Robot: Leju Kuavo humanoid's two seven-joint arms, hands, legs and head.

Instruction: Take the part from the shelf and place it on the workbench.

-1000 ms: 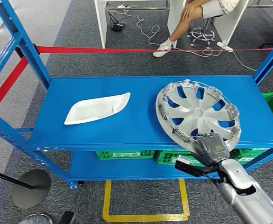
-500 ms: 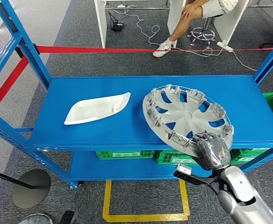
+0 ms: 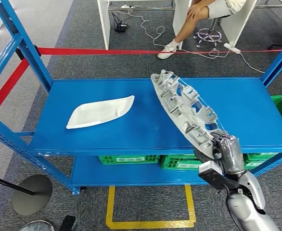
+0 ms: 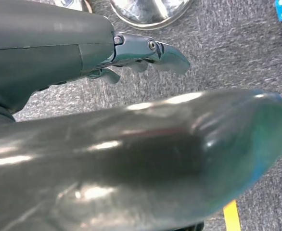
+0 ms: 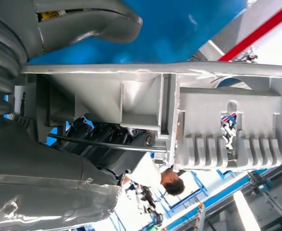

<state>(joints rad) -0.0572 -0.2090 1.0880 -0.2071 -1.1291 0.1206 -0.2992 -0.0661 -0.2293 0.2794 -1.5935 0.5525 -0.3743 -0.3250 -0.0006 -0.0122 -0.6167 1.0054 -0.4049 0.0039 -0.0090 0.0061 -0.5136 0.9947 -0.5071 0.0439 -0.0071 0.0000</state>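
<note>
Grey carpet, a red barrier tape, and a blue shelf (image 3: 96, 132) in front of the robot. From above, the wheel cover (image 3: 185, 111), flat on the shelf a second ago, now stands tilted steeply on edge, lifted clear by the right hand (image 3: 226, 154) gripping its near rim; a white part (image 3: 100, 111) lies untouched. The lift is still under way; carrying to the workbench remains. By the left wrist, the left hand (image 4: 147, 50) hangs over carpet, fingers straight, empty. By the right wrist, ribbed wheel-cover underside (image 5: 205, 120) sits clamped against the thumb (image 5: 92, 24).
</note>
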